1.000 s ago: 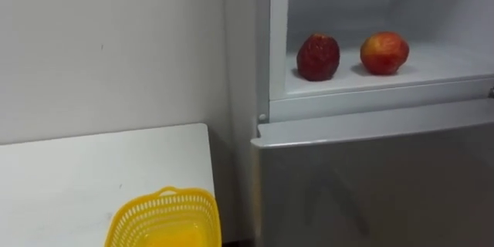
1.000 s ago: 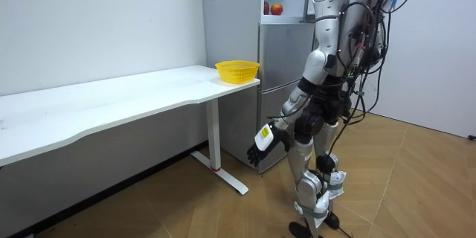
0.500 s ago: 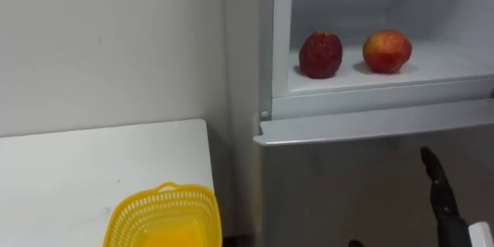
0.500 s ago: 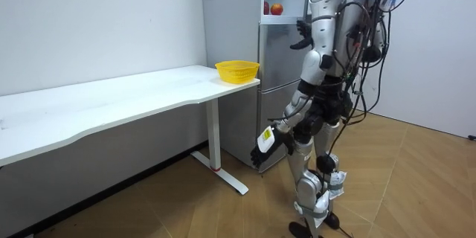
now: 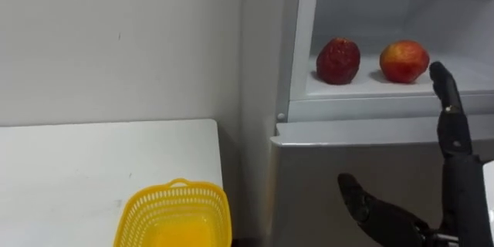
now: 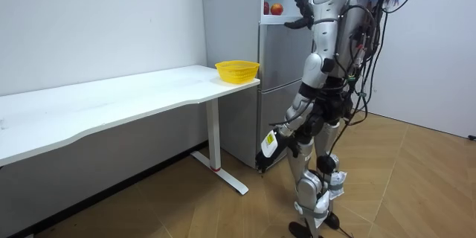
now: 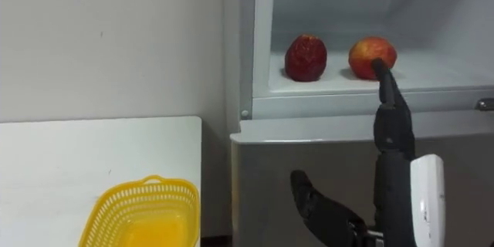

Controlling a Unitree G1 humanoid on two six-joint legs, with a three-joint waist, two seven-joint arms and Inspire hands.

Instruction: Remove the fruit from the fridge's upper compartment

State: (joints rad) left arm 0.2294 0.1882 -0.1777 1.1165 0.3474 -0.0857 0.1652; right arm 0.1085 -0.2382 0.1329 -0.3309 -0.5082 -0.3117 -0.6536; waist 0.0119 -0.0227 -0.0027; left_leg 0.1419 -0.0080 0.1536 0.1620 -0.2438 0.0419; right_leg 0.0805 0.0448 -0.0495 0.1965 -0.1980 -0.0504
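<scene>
Two fruits lie on the white shelf [image 5: 463, 73] of the open upper fridge: a dark red apple [image 5: 338, 60] [image 7: 306, 57] on the left and a red-yellow apple [image 5: 404, 61] [image 7: 367, 55] on the right. My right hand [image 5: 457, 177] [image 7: 392, 154] is raised in front of the fridge, open, fingers straight up and thumb spread to the left. Its fingertips reach shelf height just right of the red-yellow apple, holding nothing. In the room view the right hand [image 6: 299, 3] is up by the fruits [image 6: 272, 8], and my left hand [image 6: 268, 146] hangs loose by the thigh.
A yellow mesh basket [image 5: 176, 216] [image 6: 237, 69] stands on the white table [image 5: 77, 170] at its corner beside the fridge. The grey lower fridge door [image 5: 347, 154] is closed below the shelf. A white wall runs behind the table. I stand close in front of the fridge.
My right hand has risen from below the picture to shelf height near the red-yellow apple. The left hand has barely moved. The head camera has shifted a little.
</scene>
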